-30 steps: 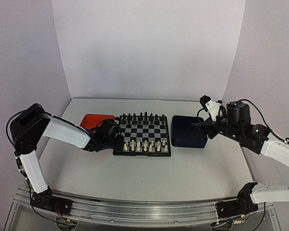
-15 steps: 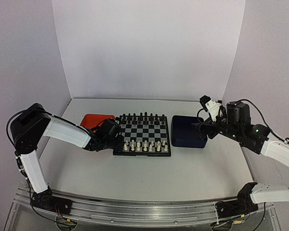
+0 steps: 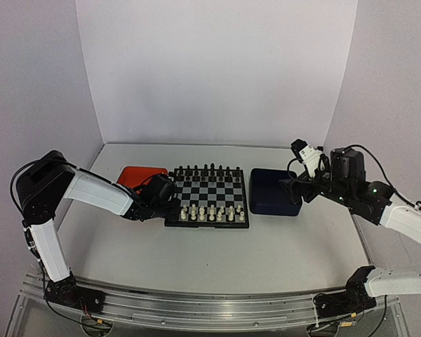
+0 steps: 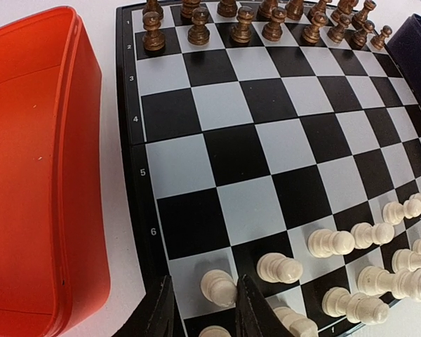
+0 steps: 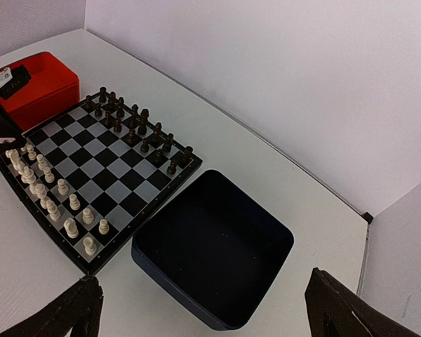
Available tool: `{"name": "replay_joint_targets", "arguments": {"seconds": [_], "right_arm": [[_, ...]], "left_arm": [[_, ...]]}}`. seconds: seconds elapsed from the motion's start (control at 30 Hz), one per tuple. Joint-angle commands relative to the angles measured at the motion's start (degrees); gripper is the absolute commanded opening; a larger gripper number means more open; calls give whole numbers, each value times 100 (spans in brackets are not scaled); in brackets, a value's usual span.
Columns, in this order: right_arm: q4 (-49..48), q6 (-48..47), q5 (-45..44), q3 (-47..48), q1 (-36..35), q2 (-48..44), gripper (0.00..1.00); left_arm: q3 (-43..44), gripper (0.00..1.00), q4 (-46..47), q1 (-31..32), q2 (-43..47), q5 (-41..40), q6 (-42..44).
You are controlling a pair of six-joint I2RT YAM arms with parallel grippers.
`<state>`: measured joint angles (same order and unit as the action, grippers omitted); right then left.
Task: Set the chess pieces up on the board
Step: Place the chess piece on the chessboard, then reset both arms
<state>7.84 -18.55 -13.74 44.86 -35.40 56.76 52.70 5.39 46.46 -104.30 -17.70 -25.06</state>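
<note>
1. The left claw [image 4: 202, 312] is parted narrowly astride a cream pawn [image 4: 219, 288], which stands on a square by the left edge of the board [image 4: 130, 175].
2. The other cream chess pieces [image 4: 330, 242] stand in the rows beside it.
3. The right claw [image 5: 207, 309] gapes wide and holds nothing, above the dark blue tray [image 5: 217, 246].

The left arm [image 3: 91, 191] reaches low and forward from its raised shoulder, wrist tipped downward. The left gripper [image 4: 203, 312] is held low, its two dark fingers [image 4: 160, 314] parted only narrowly. The right arm [image 3: 368, 200] is bent and lifted at the right, and the right gripper [image 5: 203, 309] is spread wide, fingertips far apart.
</note>
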Motion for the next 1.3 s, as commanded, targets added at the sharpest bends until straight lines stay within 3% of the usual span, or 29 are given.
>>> {"name": "replay_joint_targets", "arguments": {"seconds": [0.0,0.4,0.67,0.73,0.8,0.83,1.03,1.17,1.27], "right_arm": [[-37,-9,-39,-30,-3,-118,98],[-37,9,-4,-4,-5,-90,98],[-37,131,-15,39,-6,-89,98],[-37,235,-153,61,-2,-91,98],[-31,604,-527,127,-2,-49,98],[-20,896,-799,171,-3,-11,98],[578,1612,-2698,501,5,254,98],[1138,1774,-3461,621,2,397,98],[1479,2146,-3941,649,3,407,98]], "left_arm": [[259,31,-84,21,-49,-48,51],[364,43,-173,21,390,-199,-35],[704,64,-839,23,1531,-276,-187],[898,75,-1200,21,1862,-433,-222],[1054,96,-1461,21,2248,-599,-247],[1166,99,-1659,21,2428,-708,-277],[1914,100,-3148,25,3174,-1555,-789],[2340,100,-4644,10,3228,-2266,-1776],[2346,100,-5353,12,3316,-2300,-2306]]}}
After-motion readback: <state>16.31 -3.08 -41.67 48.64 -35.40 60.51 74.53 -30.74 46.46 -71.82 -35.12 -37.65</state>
